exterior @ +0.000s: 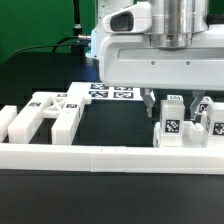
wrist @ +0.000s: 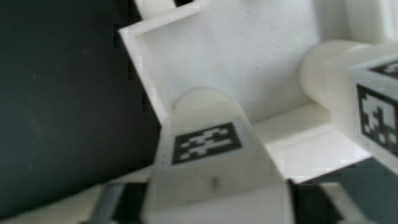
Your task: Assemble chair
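The tagged chair leg (exterior: 170, 125), standing by the border rail (exterior: 100, 158) at the exterior view's right, is straddled by the gripper (exterior: 168, 102). Whether the jaws pinch it cannot be told. Light, rigid, slick plastic is judged likely, so its flat sides are best gripped.

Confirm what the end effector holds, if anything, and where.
Cannot tell. The end effector straddles a narrow tagged chair part, a finger close on each long side near one end, but actual contact is not visible.
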### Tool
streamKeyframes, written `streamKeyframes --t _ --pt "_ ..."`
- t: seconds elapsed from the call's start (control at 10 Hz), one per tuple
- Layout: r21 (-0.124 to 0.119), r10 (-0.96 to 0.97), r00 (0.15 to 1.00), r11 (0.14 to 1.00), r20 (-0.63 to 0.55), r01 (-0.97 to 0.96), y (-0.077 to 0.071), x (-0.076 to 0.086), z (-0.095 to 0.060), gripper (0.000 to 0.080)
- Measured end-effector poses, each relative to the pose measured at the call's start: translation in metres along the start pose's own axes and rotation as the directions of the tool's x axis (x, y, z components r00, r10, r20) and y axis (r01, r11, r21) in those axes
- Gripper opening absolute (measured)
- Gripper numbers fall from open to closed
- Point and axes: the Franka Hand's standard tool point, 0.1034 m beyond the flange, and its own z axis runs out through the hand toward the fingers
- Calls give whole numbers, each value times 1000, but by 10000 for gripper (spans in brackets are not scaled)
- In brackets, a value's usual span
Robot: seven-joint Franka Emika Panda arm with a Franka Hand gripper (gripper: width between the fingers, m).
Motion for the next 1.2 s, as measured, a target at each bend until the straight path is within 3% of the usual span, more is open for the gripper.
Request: streamKeyframes --t 0.2,0.3,0.4,0.5,0.8,0.9,1.0,1.1,1.2 --pt "2 221 975 975 -1 -221 0 1 -1 285" --pt "1 399 917 917 -4 -399 0 1 -2 285" --pt "3 565 825 825 -7 -565 0 1 -2 285" --pt "14 740 672 672 -6 -740 0 0 -1 285" --pt "34 953 303 302 17 -953 -3 -1 0 285" --pt "33 953 302 301 16 -953 -3 -1 0 285" --pt "33 951 309 308 16 -951 -3 -1 1 361" --pt "34 926 377 376 11 -926 -3 -1 0 361" --pt "35 836 549 549 6 -835 -2 0 0 499"
